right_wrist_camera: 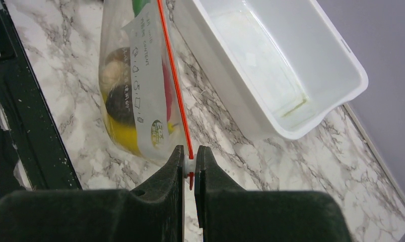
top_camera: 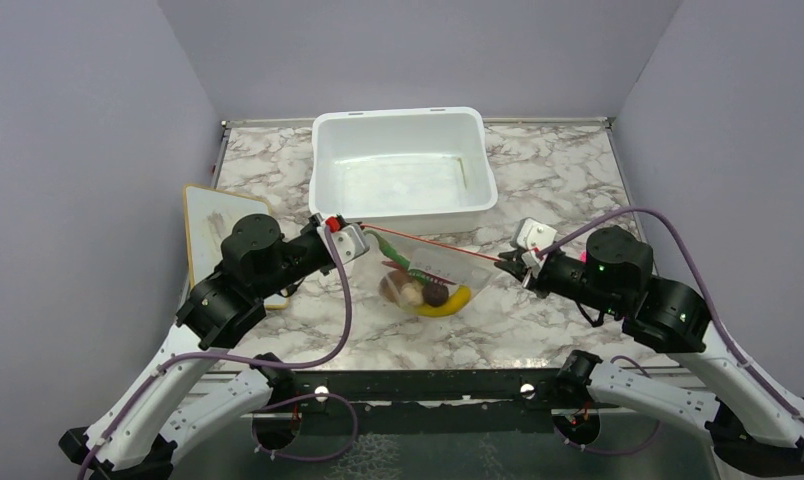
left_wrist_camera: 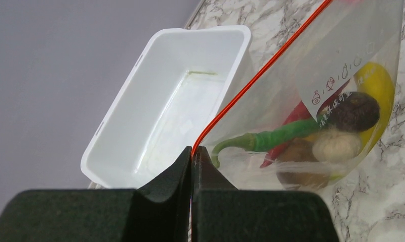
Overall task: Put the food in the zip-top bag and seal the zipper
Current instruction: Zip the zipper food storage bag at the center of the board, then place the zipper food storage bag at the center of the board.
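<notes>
Your two arms reach in from either side, elbows bent outward and wrists angled toward the table's middle. Your left gripper [left_wrist_camera: 192,151] has its fingers pressed together on one end of the zipper [left_wrist_camera: 256,75]. Your right gripper [right_wrist_camera: 190,155] is pinched just as tightly on the other end. Between them the one zip-top bag [top_camera: 433,278] hangs stretched, its belly sagging toward the marble table [top_camera: 578,170], just in front of the single white tub [top_camera: 398,118]. Inside the bag you can count six toy foods: one yellow banana [left_wrist_camera: 382,83], one green pod [left_wrist_camera: 281,133], one red chili [left_wrist_camera: 293,115], one beige mushroom [left_wrist_camera: 336,146], one brown ball [left_wrist_camera: 298,161] and one dark piece [left_wrist_camera: 356,110].
</notes>
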{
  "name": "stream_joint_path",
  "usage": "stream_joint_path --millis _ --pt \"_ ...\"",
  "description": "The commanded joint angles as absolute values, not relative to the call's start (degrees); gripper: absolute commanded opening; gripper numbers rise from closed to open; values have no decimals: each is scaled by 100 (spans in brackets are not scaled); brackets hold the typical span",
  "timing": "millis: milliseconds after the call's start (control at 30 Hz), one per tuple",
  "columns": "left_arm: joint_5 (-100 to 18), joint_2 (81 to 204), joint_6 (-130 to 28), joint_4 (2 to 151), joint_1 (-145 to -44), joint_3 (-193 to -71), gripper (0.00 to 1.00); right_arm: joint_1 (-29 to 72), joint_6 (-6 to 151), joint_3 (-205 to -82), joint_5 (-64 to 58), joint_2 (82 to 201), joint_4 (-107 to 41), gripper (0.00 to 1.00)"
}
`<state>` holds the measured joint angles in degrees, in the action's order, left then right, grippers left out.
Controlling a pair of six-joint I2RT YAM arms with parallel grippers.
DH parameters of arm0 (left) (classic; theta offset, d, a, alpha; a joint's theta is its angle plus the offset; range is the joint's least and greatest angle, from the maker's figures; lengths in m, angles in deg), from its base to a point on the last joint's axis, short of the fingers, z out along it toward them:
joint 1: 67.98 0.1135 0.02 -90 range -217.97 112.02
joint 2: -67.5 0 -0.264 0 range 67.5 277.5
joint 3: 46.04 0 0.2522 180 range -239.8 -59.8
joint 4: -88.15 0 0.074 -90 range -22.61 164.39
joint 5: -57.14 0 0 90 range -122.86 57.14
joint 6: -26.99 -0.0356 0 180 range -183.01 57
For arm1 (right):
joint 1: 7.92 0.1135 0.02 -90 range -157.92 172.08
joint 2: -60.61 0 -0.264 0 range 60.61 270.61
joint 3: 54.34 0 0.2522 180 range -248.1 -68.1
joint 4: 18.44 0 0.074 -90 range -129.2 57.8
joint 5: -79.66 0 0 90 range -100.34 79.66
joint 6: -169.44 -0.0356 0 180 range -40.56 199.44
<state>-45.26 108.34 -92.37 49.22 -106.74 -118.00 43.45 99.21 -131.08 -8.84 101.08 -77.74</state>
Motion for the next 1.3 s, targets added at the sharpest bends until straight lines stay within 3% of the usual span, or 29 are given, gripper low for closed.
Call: stream_joint_path --millis 0,300,433,633,700,767,833,967,1133,1200,1267 --pt "-3947 10800 -9385 4866 -10602 -12032 0 4340 9855 -13418 -1687 9905 -8523 1" --pt "-4425 10719 -9158 5003 -10600 -11831 0 4340 9492 -13375 -1752 9865 -8339 1" --pt "-5398 10583 -9020 5116 -10601 -11733 0 4338 9700 -13396 -530 9822 -8300 1" --pt "-6596 10112 -8916 5158 -10604 -11427 0 4340 9449 -13323 2255 9212 -7541 1" --pt "-6375 10033 -8744 5212 -10602 -11315 8 4339 9110 -13002 2704 9039 -7074 1" --pt "-6155 10021 -8689 5153 -10601 -11272 9 4340 8829 -12683 2756 9042 -6896 1" --pt "-6130 10038 -8626 5093 -10604 -11269 0 4338 8581 -12416 2466 9154 -6889 1" --pt "-6679 10289 -8555 4607 -10596 -11325 0 4336 7911 -12108 1760 9422 -6501 1" --pt "-5569 10543 -8056 4460 -10603 -10965 1 4340 6594 -11867 1244 10091 -6047 1" --pt "-5048 10648 -7982 4460 -10606 -10878 6 4338 6019 -11796 1166 10484 -6135 1" --pt "-4782 10825 -8006 4438 -10598 -10821 0 4338 5605 -11723 941 10812 -6340 1"
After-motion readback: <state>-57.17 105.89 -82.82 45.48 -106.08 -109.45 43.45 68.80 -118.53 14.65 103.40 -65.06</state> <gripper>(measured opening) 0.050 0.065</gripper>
